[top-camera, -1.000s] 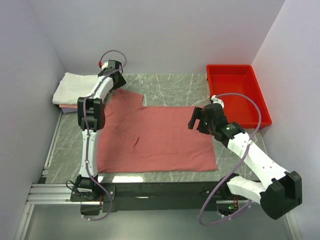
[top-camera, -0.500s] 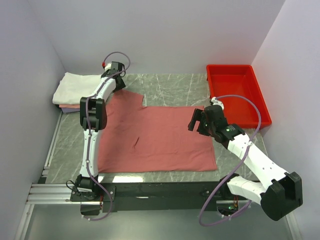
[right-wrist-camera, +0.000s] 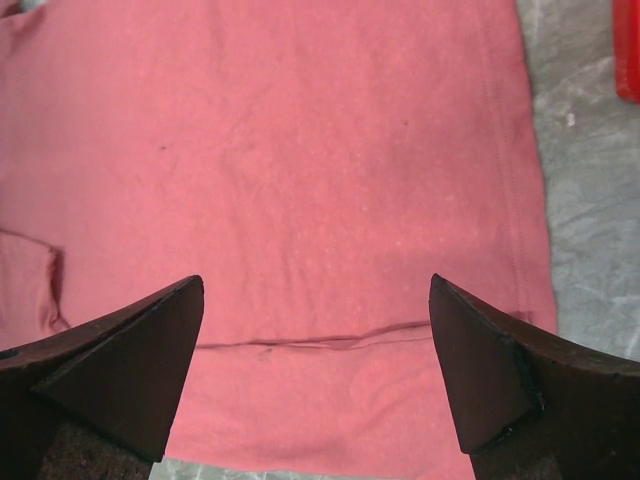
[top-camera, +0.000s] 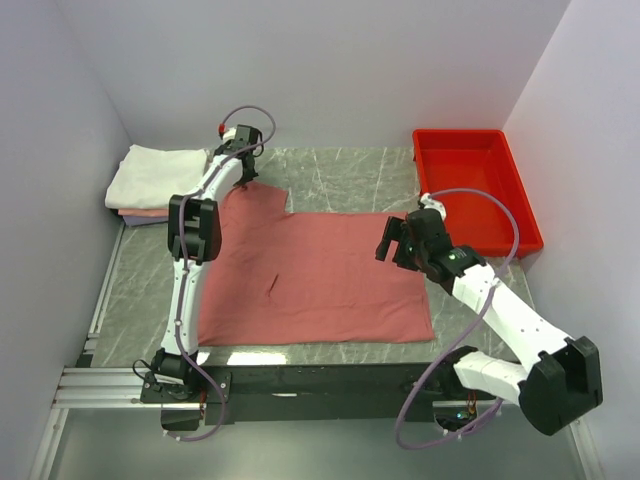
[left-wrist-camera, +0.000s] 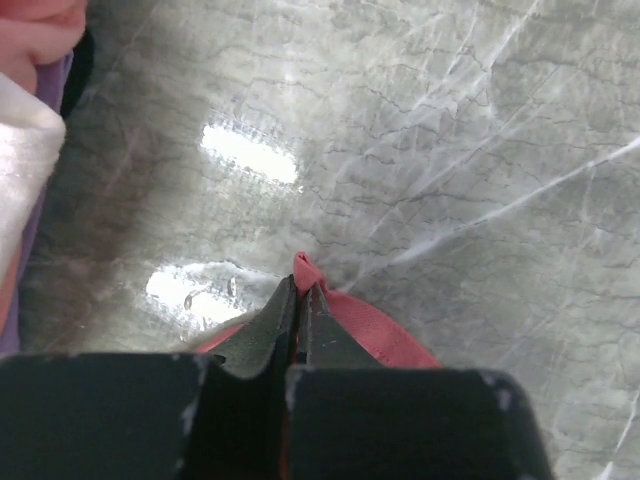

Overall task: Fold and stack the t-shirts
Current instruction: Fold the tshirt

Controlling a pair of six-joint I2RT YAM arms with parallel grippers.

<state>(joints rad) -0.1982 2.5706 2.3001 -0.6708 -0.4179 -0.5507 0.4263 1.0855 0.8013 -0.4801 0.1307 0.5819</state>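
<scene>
A salmon-red t-shirt (top-camera: 310,275) lies spread flat on the marble table (top-camera: 350,170). My left gripper (top-camera: 243,166) is at the shirt's far left corner, shut on a pinch of its red cloth. In the left wrist view the left gripper (left-wrist-camera: 300,287) has the shirt's hem (left-wrist-camera: 378,336) poking out between its closed tips. My right gripper (top-camera: 396,240) hovers over the shirt's right edge. Seen from the right wrist, the right gripper (right-wrist-camera: 315,290) stands open above the t-shirt (right-wrist-camera: 300,150), holding nothing. Folded white and pale pink t-shirts (top-camera: 150,178) are stacked at the far left.
A rigid red tray (top-camera: 475,185) stands at the far right, and its corner (right-wrist-camera: 628,50) shows in the right wrist view. The folded stack (left-wrist-camera: 20,150) lies just left of the left gripper. Walls enclose the table on three sides.
The left gripper moved a little to the right along the shirt's far edge and closed on its corner. The right arm stayed nearly still, jaws open.
</scene>
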